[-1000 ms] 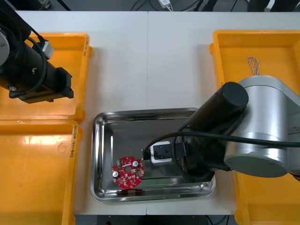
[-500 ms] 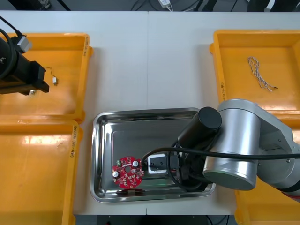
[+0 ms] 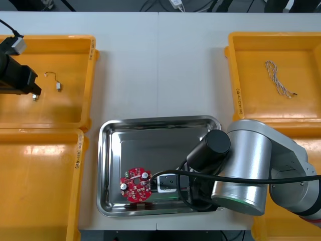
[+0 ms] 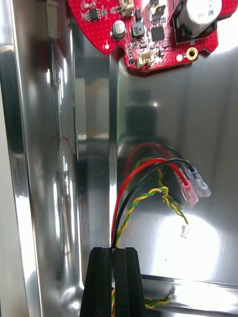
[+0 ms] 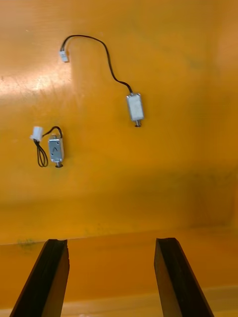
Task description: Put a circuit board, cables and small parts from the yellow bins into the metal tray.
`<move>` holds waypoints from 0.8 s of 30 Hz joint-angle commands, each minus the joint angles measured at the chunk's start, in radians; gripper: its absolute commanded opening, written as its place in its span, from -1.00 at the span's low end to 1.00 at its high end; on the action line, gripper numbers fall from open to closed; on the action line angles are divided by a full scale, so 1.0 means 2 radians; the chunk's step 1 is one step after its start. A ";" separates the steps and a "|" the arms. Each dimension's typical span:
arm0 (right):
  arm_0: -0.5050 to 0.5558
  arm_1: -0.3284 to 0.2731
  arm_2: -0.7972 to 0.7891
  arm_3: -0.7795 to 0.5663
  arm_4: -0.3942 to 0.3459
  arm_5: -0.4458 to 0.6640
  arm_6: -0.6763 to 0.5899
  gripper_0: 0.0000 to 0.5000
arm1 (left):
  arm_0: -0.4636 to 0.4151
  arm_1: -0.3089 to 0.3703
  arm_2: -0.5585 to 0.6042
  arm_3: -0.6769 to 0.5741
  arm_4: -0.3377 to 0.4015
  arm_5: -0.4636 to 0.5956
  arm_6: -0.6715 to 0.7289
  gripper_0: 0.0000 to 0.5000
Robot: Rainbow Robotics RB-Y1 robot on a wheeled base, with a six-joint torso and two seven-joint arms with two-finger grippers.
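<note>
1. Your right gripper (image 4: 117, 250) is low inside the metal tray (image 3: 160, 119), a little short of the circuit board (image 3: 136, 185). The board lies flat in the tray's near-left part.
2. The right fingers are pinched almost together on the cable bundle (image 4: 188, 192). Red, black and twisted yellow-green leads run out from between them.
3. The bundle's free ends, with their clear connectors, hang just above the tray floor between the fingers and the board. They are not touching the board.
4. The bundle looks light and limp, so it may cling to the pads on release. I'd open fully, then lift straight up so you don't drag it onto the board or over the rim.
5. Your left gripper (image 5: 111, 241) hangs over the far-left yellow bin (image 3: 75, 50), fingers wide apart and holding nothing.
6. Two small metal parts (image 5: 135, 108) lie on that bin's floor beyond the fingers, apart from each other. Each has a thin black lead ending in a white plug.
7. The parts look tiny, rigid and smooth, so probably slippery. Grip across the metal body, not the lead, which is too thin to hold and lets the part swing.
8. The twisted blue and white cable (image 3: 278, 80) lies in the far-right bin on your right side. It looks soft, so take it mid-bunch.
</note>
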 commanded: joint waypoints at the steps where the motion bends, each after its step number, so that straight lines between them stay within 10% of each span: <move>1: 0.009 0.017 0.015 -0.005 0.017 -0.006 -0.024 -1.00 | -0.023 0.026 0.015 0.021 -0.011 -0.027 -0.014 1.00; 11: 0.014 0.019 0.018 -0.006 0.036 -0.007 -0.025 -0.84 | -0.023 0.025 0.015 0.085 -0.014 -0.075 -0.062 1.00; 18: 0.014 0.023 0.018 -0.006 0.054 -0.009 -0.025 1.00 | -0.023 0.023 0.001 0.103 -0.023 -0.093 -0.070 1.00; 24: 0.014 0.023 0.017 -0.006 0.064 -0.008 -0.025 1.00 | -0.023 0.022 -0.011 0.106 -0.028 -0.102 -0.069 1.00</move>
